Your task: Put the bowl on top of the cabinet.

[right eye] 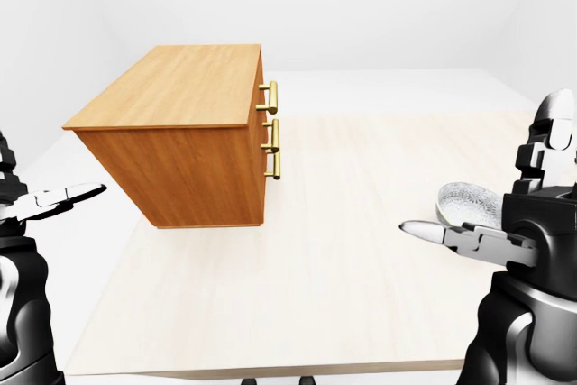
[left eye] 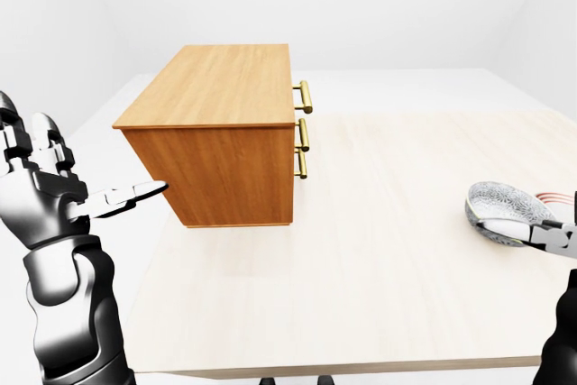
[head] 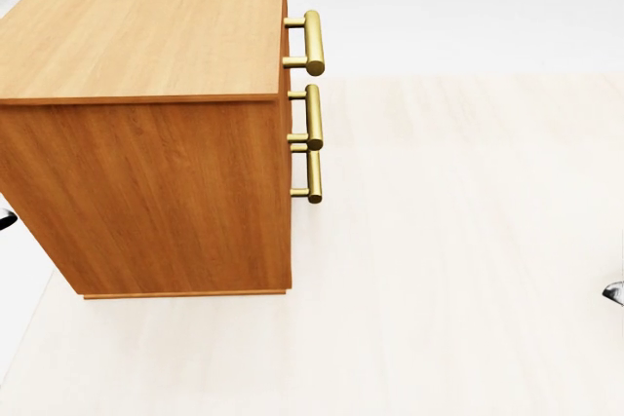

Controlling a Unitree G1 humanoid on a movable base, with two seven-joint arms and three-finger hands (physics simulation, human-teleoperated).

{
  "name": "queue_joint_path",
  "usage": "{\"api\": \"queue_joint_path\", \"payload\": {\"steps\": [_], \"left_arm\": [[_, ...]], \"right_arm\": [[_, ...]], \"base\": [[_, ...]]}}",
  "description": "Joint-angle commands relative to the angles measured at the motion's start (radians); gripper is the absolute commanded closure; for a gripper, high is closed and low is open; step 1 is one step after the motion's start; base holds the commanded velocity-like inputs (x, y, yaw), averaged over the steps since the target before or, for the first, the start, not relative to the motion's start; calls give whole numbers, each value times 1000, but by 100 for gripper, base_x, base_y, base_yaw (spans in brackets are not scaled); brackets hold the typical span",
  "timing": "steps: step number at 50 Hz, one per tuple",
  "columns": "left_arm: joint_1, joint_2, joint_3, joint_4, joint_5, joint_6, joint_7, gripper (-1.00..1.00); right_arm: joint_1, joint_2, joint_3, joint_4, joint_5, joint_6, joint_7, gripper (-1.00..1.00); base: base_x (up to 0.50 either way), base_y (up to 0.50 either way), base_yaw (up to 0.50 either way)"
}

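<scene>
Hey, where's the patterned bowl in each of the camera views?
Left-eye view: bowl at the right edge, just below mid-height.
Right-eye view: right of centre, partly behind the right robot hand.
Head view: not in it.
Shared landmark: the wooden cabinet, left of centre in every view.

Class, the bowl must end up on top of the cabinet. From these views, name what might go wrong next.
1. The bowl lies beside a red-striped plate; the open right hand reaching for it may knock the plate or tip the bowl.
2. The head view shows the cabinet but not the bowl, so the grasp may be misjudged.
3. The cabinet top stands high above the table; the bowl could clip its edge.
</scene>
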Motion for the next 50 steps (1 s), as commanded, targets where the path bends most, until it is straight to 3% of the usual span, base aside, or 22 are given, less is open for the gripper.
{"api": "queue_joint_path", "payload": {"steps": [1, 15, 19, 20, 23, 24, 28, 34, 37, 42, 50], "left_arm": [[-8, -7, -10, 21, 4, 0, 14, -100], [-8, -6, -10, 29, 4, 0, 13, -100], [-8, -7, -12, 31, 5, 0, 13, -100], [-7, -7, -14, 29, 8, 0, 13, -100], [-8, -7, -13, 31, 9, 0, 13, -100], [-8, -7, -13, 31, 8, 0, 13, -100], [-10, -5, -7, 32, 4, 0, 12, -100], [-11, -5, -12, 34, 8, 0, 14, -100], [-10, -5, -13, 35, 8, 0, 13, -100], [-12, -3, -9, 30, 6, 0, 13, -100], [-12, -4, -13, 23, 9, 0, 15, -100]], "right_arm": [[-12, -2, -12, 17, 2, 0, -44, -100], [-8, -10, -13, 18, 5, 0, -41, -100], [-43, -128, -27, 61, -98, 0, 38, -100], [-83, -206, -40, 96, -157, 0, 67, -100], [-176, -311, -57, 153, -232, 0, 142, -100], [-231, -403, -31, 204, -269, 0, 196, -100], [-287, -576, 109, 411, -564, 0, 368, -100], [-377, -606, 126, 713, -823, 0, 504, -100], [-410, -598, 123, 811, -856, 0, 501, -100], [-491, -639, 200, 1077, -935, 0, 457, -100], [-648, -793, 297, 1446, -1058, 0, 477, -100]], "base": [[0, 0, 0], [0, 0, 0], [0, 0, 0], [0, 0, 0], [0, 0, 0], [0, 0, 0], [0, 0, 0], [0, 0, 0], [0, 0, 0], [0, 0, 0], [0, 0, 0]]}}
